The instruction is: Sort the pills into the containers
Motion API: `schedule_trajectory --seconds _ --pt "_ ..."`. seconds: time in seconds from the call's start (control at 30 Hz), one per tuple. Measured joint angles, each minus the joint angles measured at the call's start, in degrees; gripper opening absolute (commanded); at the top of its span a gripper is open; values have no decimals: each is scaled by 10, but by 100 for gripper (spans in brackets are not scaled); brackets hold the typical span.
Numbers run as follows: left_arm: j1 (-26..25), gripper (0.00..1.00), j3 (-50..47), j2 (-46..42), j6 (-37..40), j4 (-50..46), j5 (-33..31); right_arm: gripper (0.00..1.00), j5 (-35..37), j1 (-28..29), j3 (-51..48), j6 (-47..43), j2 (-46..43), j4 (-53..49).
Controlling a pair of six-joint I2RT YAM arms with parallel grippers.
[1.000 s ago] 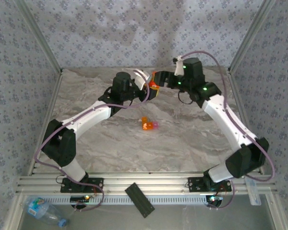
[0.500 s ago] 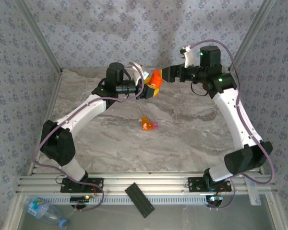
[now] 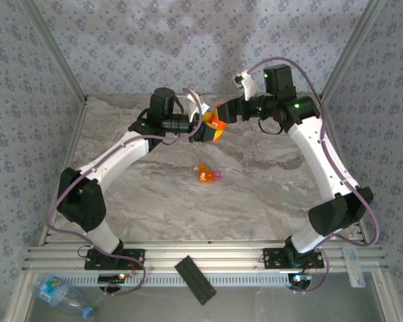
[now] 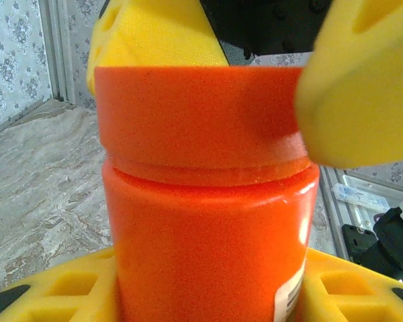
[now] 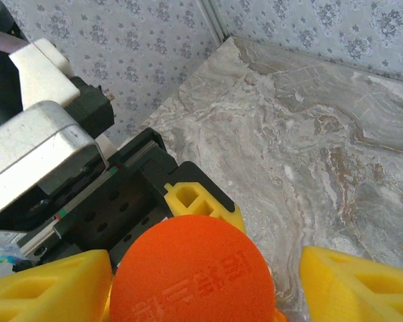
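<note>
The job looks to be at an early step: the orange pill bottle (image 4: 208, 228) is lidded and held up in the air over the far middle of the worktop (image 3: 269, 181), between the two arms. The left gripper (image 3: 206, 129) has its jaws clamped on the bottle's body. The right gripper (image 3: 219, 119) has its jaws apart on either side of the cap (image 5: 191, 275); the right wrist view shows a gap beside one finger, so the cap is not yet gripped. By my reading, the cap comes off next and the sorting itself is all left to do. The small orange compartment (image 3: 205, 176) with its pale pink piece (image 3: 218, 175) lies untouched near the middle of the worktop. Whether pills sit inside either container I cannot tell. Counted: one pill bottle, one compartment box, one black bar (image 3: 195, 280) on the near rail, and one clear plastic bottle (image 3: 59, 294) at the near left corner.
</note>
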Motion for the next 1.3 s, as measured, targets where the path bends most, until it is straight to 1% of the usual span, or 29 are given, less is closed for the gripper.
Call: schedule_trajectory --seconds 0.07,0.17,0.3,0.4,0.53,0.67,0.8,0.93,1.0,1.03,1.07,1.13,1.2,1.23,1.3 --pt "0 0 0 0 1 0 1 62 0 0 0 -3 0 -1" --pt "0 0 0 1 2 -3 1 47 -4 2 0 -5 0 0" --pt "0 0 0 1 2 -12 -5 37 -5 2 -10 6 -1 9" --pt "0 0 -1 1 0 -16 -25 35 12 8 -28 31 -4 35" --pt "-5 0 -16 1 2 -11 -76 33 76 27 -64 83 -10 82" --pt "-23 0 -47 1 6 10 -164 31 166 52 -101 149 -10 114" --pt "-49 0 -82 0 4 54 -264 31 252 73 -132 217 -10 141" --pt "-71 0 -103 0 -2 91 -343 32 296 83 -141 258 -6 155" --pt "-75 0 -106 0 -6 103 -363 33 302 83 -141 266 -4 164" --pt "-76 0 -106 0 -6 107 -371 36 304 83 -141 267 -4 167" --pt "-76 0 -106 0 -6 109 -375 40 304 82 -141 268 -4 169" --pt "-77 0 -106 0 -7 113 -381 55 301 79 -141 268 -5 173" --pt "-78 0 -106 0 -12 128 -381 67 282 67 -145 272 -9 183" --pt "-79 0 -105 0 -14 139 -377 72 267 59 -149 276 -13 189" --pt "-79 0 -104 0 -17 155 -367 79 234 41 -159 277 -25 198"
